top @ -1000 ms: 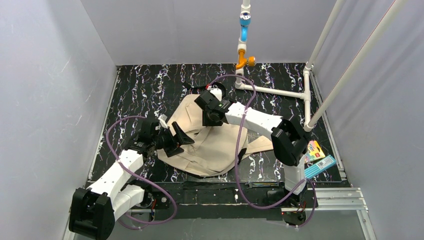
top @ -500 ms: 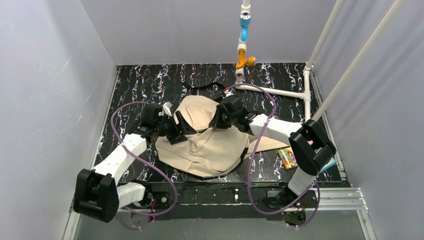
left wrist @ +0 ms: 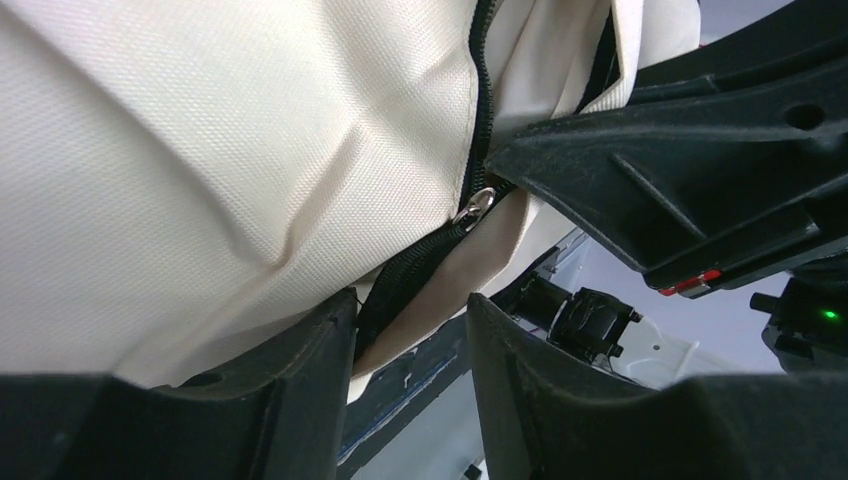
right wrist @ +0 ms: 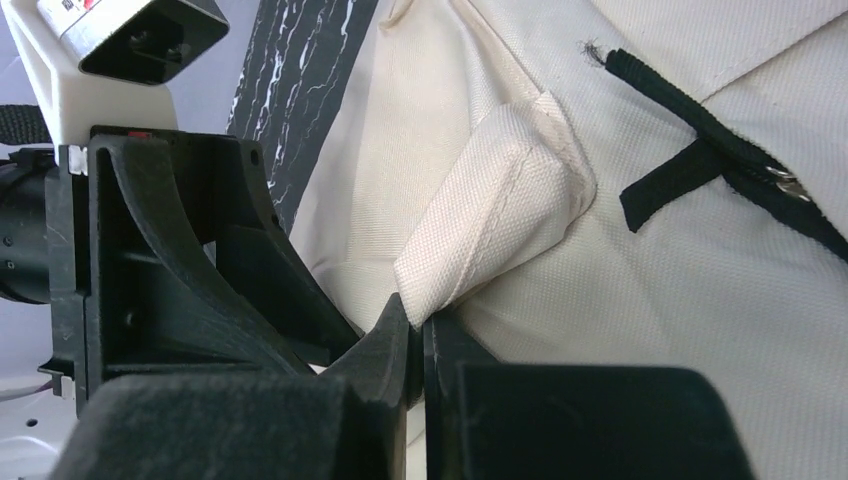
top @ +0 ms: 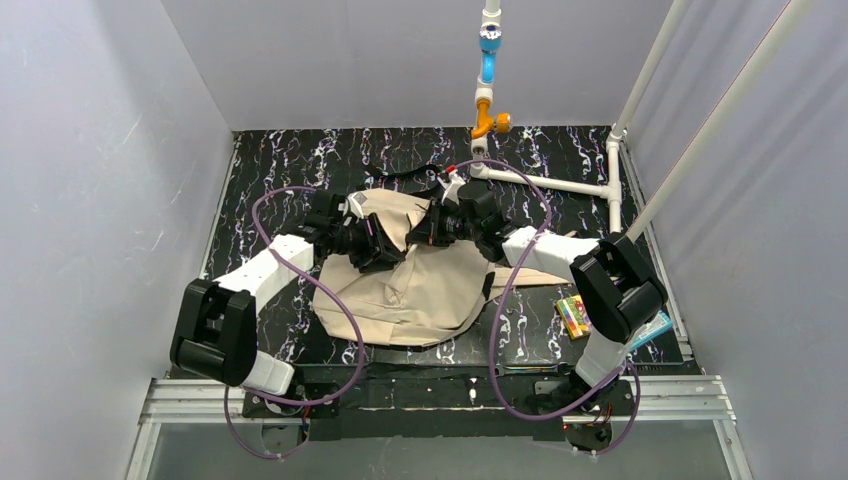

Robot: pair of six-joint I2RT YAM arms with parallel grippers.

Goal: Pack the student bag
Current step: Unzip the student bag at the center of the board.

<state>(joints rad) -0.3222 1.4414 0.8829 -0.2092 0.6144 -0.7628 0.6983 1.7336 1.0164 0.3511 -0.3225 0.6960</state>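
Fabric of the student bag (top: 420,290), which lies mid-way across the black marbled table (top: 290,170), is pinched in my right gripper (right wrist: 418,325), its 2 fingers pressed together on a beige fold (right wrist: 490,210). My left gripper (left wrist: 408,340) stands parted, the bag's black zipper (left wrist: 475,140) running down between its fingers.

The black marbled table (top: 280,170) carried the beige student bag (top: 420,295) at its centre, colourful books (top: 573,315) at four o'clock and a white pipe frame (top: 560,185) toward two o'clock.
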